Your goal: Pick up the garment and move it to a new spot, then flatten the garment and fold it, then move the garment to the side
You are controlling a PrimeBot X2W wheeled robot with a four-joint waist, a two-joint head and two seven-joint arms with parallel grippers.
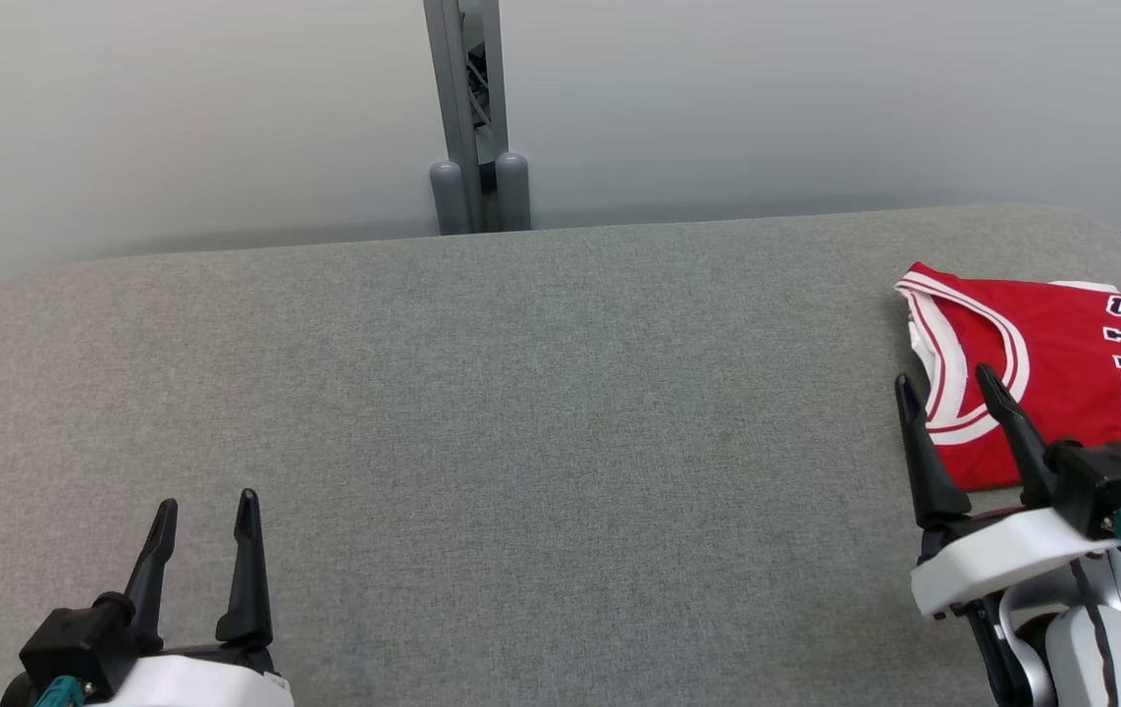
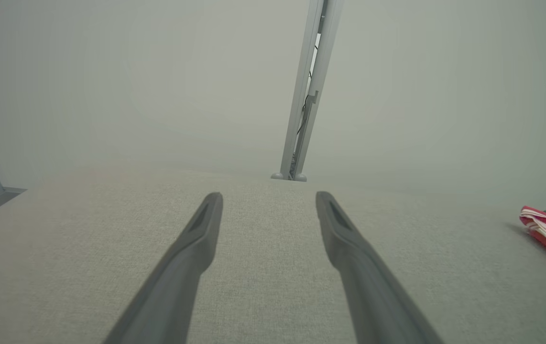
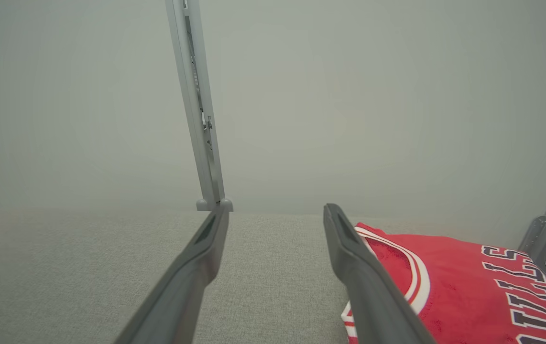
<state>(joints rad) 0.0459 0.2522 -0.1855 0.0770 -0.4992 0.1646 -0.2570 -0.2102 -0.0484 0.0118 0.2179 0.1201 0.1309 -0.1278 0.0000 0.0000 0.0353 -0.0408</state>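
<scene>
Nearest, at lower left, the left gripper [image 1: 207,503] has its two dark fingers spread apart and holds nothing, above a grey fabric-covered table [image 1: 521,393]. At lower right, the right gripper [image 1: 944,381] is likewise parted and empty. Its fingers reach the collar end of a folded red sleeveless jersey [image 1: 1061,383] with white trim, lying flat by the table's right edge; contact cannot be told. Beyond is a pale wall [image 1: 178,118] with a grey metal post [image 1: 467,118].

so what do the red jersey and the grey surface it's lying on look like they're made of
The red jersey looks like thin synthetic knit, matte, going by its soft folded layers. The grey surface looks like woven upholstery-type fabric, matte, with a fine heathered weave visible; possibly padded, given its rounded edge.
</scene>
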